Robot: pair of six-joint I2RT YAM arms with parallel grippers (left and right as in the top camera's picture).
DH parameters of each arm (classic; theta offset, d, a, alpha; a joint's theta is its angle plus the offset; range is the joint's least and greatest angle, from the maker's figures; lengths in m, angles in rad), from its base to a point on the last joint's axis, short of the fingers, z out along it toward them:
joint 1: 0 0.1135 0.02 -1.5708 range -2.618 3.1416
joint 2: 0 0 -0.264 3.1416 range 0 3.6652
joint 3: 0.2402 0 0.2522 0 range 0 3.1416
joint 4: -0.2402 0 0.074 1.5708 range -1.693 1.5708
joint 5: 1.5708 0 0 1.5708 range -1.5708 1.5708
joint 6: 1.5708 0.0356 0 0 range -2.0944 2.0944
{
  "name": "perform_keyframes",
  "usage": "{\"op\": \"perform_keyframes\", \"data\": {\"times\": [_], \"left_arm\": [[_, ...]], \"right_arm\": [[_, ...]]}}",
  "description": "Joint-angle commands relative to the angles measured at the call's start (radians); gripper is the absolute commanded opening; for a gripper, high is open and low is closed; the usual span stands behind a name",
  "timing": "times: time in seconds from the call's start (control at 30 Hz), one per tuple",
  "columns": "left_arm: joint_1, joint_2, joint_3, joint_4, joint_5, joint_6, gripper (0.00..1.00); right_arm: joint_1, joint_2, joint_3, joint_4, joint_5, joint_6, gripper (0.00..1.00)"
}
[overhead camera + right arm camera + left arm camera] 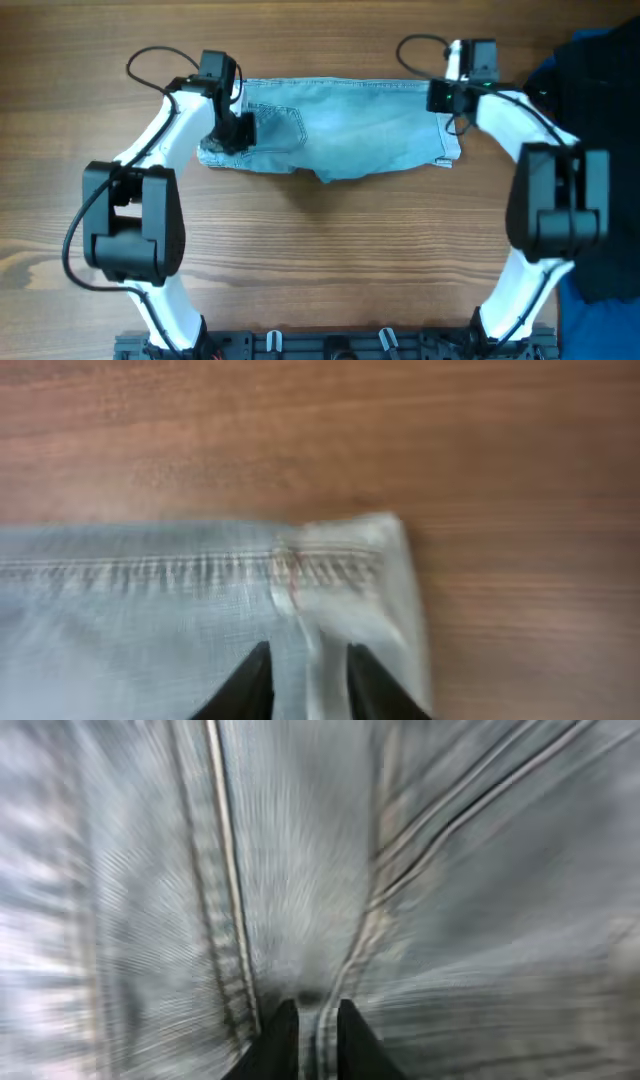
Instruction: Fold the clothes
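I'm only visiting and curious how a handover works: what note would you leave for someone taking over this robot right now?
Left end effector: nearly shut, empty, moving just above the denim beside a seam at the pocket end of the jeans; that view is blurred.
Right end effector: fingers apart over the hem corner at the opposite end; no grip visible.
Jeans: lying flat in a long strip across the far side of the table.
Done: jeans laid out, one arm at each end.
Left: probably fold them end to end.
A dark blue cloth lies at the table's right edge.
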Motion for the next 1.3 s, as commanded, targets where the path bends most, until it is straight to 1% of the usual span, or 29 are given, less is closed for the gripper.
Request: {"op": "perform_keyframes", "data": {"times": [0.0,0.03,0.1,0.17,0.3,0.37,0.4,0.43,0.47,0.57,0.6,0.63,0.67,0.73,0.83,0.9,1.0,1.07,1.27], "left_arm": [[0.005,-0.126,0.073,0.015,-0.013,-0.007,0.16],[0.005,-0.143,0.073,0.028,-0.013,-0.006,0.17],[0.006,-0.145,0.072,0.056,-0.014,-0.006,0.20],[0.006,-0.127,0.072,0.079,-0.046,-0.006,0.21],[0.010,-0.116,0.072,0.121,-0.059,-0.006,0.24],[0.016,-0.117,0.072,0.124,-0.055,-0.006,0.39],[0.016,-0.117,0.072,0.121,-0.055,-0.006,0.43],[0.015,-0.117,0.072,0.118,-0.055,-0.006,0.45],[0.015,-0.117,0.072,0.122,-0.058,-0.005,0.47],[0.030,-0.114,0.072,0.144,-0.059,-0.006,0.45],[0.039,-0.113,0.072,0.164,-0.059,-0.006,0.49],[0.050,-0.111,0.072,0.179,-0.060,-0.006,0.56],[0.061,-0.110,0.072,0.195,-0.062,-0.006,0.70],[0.089,-0.109,0.072,0.235,-0.062,-0.006,0.78],[0.124,-0.094,0.072,0.285,-0.062,-0.007,0.78],[0.153,-0.029,0.072,0.315,-0.058,-0.006,0.78],[0.162,0.046,0.072,0.335,-0.058,-0.006,0.77],[0.164,0.098,0.072,0.346,-0.058,-0.006,0.73],[0.166,0.158,0.072,0.394,-0.054,-0.006,0.74]], "right_arm": [[-0.014,-0.216,0.036,-0.171,0.021,0.060,0.26],[-0.014,-0.244,0.036,-0.234,0.021,0.071,0.23],[-0.014,-0.277,0.035,-0.402,0.013,0.138,0.10],[-0.011,-0.254,0.002,-0.450,-0.039,0.138,0.05],[-0.010,-0.212,-0.137,-0.357,-0.055,0.144,0.04],[-0.010,-0.183,-0.215,-0.264,-0.099,0.143,0.04],[-0.010,-0.169,-0.246,-0.229,-0.101,0.143,0.04],[-0.010,-0.157,-0.270,-0.210,-0.103,0.144,0.04],[-0.010,-0.148,-0.285,-0.208,-0.102,0.158,0.04],[-0.010,-0.135,-0.324,-0.210,-0.098,0.162,0.04],[-0.010,-0.135,-0.329,-0.210,-0.097,0.162,0.04],[-0.010,-0.135,-0.329,-0.209,-0.098,0.162,0.04],[-0.010,-0.135,-0.329,-0.206,-0.098,0.162,0.04],[-0.010,-0.135,-0.329,-0.206,-0.098,0.162,0.05],[-0.010,-0.135,-0.329,-0.206,-0.098,0.161,0.07],[-0.010,-0.135,-0.329,-0.206,-0.098,0.161,0.09],[-0.010,-0.135,-0.329,-0.206,-0.098,0.160,0.12],[-0.010,-0.135,-0.329,-0.205,-0.098,0.161,0.13],[-0.010,-0.135,-0.329,-0.205,-0.098,0.159,0.14]]}}
